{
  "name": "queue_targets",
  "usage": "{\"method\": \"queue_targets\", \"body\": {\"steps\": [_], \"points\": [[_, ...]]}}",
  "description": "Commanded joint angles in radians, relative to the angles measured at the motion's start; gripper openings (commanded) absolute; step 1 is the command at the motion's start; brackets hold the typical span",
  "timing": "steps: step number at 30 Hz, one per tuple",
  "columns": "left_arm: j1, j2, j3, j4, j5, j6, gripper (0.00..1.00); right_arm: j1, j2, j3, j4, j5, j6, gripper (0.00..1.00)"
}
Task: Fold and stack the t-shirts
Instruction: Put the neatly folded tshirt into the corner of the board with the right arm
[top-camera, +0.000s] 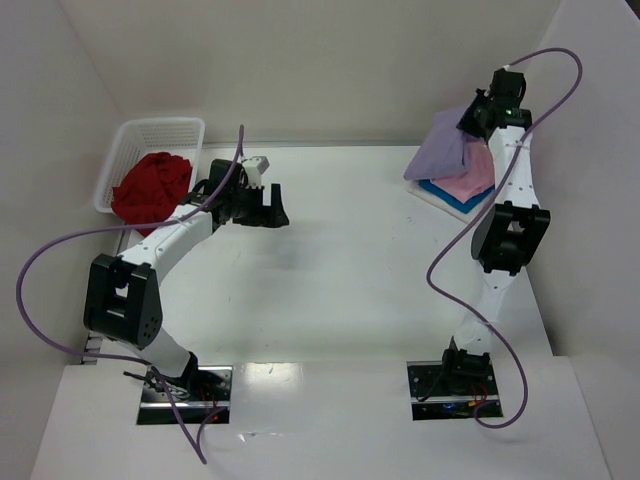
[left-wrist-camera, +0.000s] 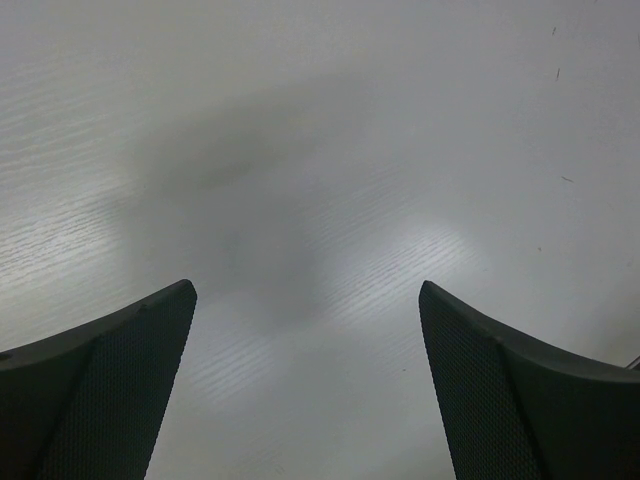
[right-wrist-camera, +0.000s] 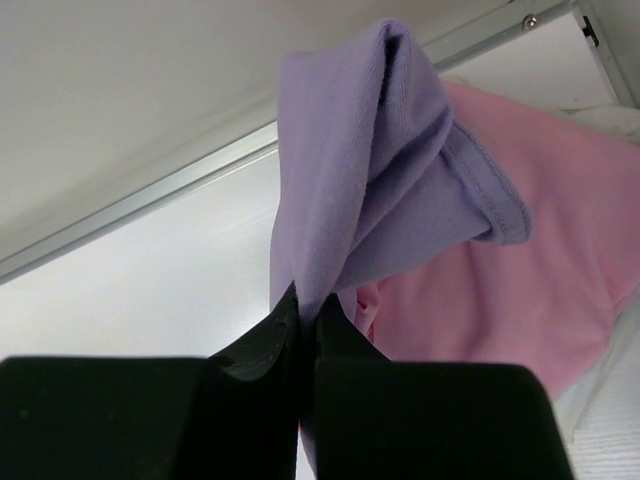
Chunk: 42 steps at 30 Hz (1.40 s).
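While the left gripper is hovering wide open, the deep red t-shirt is lying unfolded in the white plastic lattice basket, and the right gripper is pinching the lavender purple t-shirt above the stacked pink t-shirt and bright blue t-shirt.

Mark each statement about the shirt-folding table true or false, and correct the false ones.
1. The right jaws are shut on the lavender shirt, holding it up above the stack. True.
2. The red shirt lies folded flat on the table. False: it sits bunched in the white basket.
3. The left jaws grip a shirt. False: they stand wide open over the bare table, with nothing between them.
4. The pink shirt lies on top of the blue shirt. True.
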<state>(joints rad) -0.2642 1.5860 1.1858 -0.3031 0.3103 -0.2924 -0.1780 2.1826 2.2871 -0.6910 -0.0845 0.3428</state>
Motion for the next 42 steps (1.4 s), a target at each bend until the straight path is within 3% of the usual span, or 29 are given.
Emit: {"method": "queue_targets", "body": {"steps": [1,9,25,32,42], "points": [[0.006,-0.003,0.04,0.027,0.023,-0.016,1.0,-0.031,-0.118,0.039,0.038,-0.026,0.007,0.0],[0.006,-0.012,0.02,0.045,0.032,-0.025,1.0,-0.04,-0.147,-0.012,0.102,-0.165,0.048,0.0],[0.006,-0.032,-0.008,0.045,0.032,-0.025,1.0,-0.031,-0.147,0.025,0.11,-0.11,0.058,0.0],[0.006,-0.032,-0.008,0.045,0.032,-0.025,1.0,-0.031,-0.173,-0.126,0.119,-0.051,0.048,0.0],[0.006,-0.023,-0.017,0.056,0.05,-0.025,1.0,-0.141,-0.317,-0.524,0.254,-0.017,0.058,0.0]]}}
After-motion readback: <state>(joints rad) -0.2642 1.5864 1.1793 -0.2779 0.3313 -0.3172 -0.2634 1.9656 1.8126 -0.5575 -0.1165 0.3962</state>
